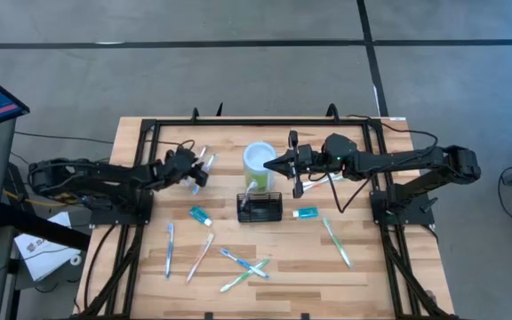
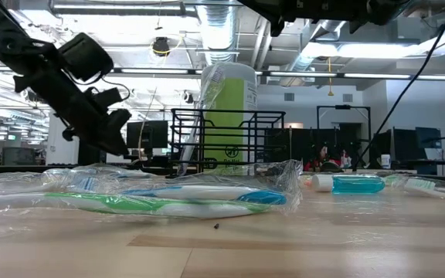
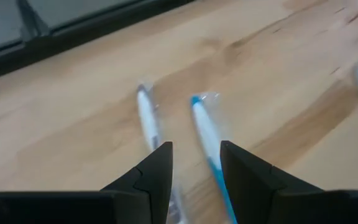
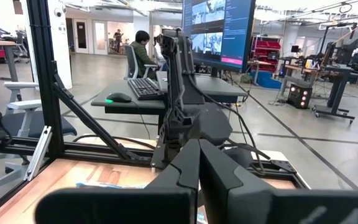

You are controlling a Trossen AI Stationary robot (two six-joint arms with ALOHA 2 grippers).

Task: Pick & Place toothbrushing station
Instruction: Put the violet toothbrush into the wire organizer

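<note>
Looking down on the table (image 1: 132,133), we take the toothbrushing station (image 1: 260,208) as our landmark: a black wire-mesh caddy standing upright near the middle of the wooden top, with nothing gripping it. Just behind it, touching or nearly so, stands the lime-green cup (image 1: 259,165), and in the low view the cup rises above the caddy's wire rim.

To the caddy's left and farther back, our left gripper (image 1: 199,169) hovers with its fingers (image 3: 157,168) parted and nothing between them, above two wrapped toothbrushes (image 1: 204,160) that lie side by side on the wood. In the left wrist view one brush with a white handle lies beside one finger and a blue-handled brush (image 3: 209,140) runs along the other finger.

Behind and to the right of the caddy, our right gripper (image 1: 270,165) is held high beside the cup, fingers (image 4: 185,180) pressed together and empty.

Nearer the front than the caddy lie more wrapped toothbrushes (image 1: 243,267). A small teal tube (image 1: 201,215) lies left of the caddy, and another one (image 1: 306,213) lies to its right.
</note>
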